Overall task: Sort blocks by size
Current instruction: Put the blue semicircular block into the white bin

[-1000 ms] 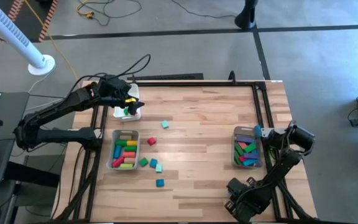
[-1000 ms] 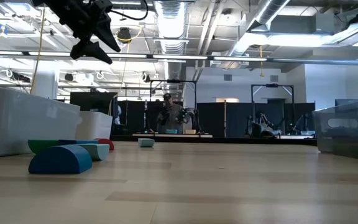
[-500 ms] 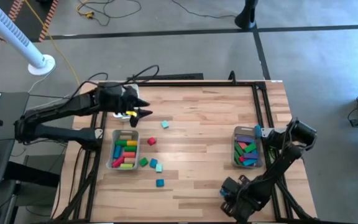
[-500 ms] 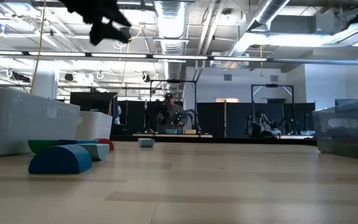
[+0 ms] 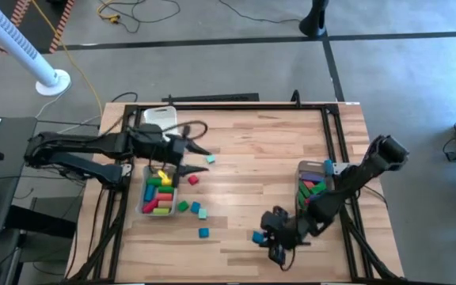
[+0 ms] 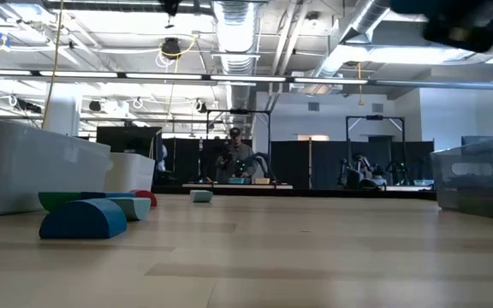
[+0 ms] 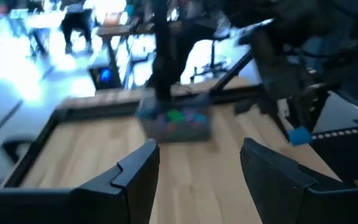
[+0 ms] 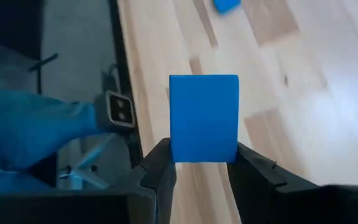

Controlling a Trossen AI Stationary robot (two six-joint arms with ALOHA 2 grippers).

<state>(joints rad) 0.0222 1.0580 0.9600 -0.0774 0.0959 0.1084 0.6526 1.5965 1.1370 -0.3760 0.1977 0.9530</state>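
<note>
The right gripper [image 8: 202,163] has its two dark fingers clamped on a small bright-blue block [image 8: 203,118], held above the wooden table [image 5: 252,158] near its front edge. It looks mid-carry; next it needs setting into the matching clear plastic bin [image 5: 315,190]. The left gripper [image 5: 194,150] hangs open and empty above loose blocks [image 5: 192,180] beside the other bin [image 5: 158,192].

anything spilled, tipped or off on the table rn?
Nothing stands out. Both bins, left and right, sit upright with blocks inside. A few loose blocks lie scattered beside the left bin, just unsorted. The right gripper holds a blue block squarely between its jaws; the left gripper is empty.
</note>
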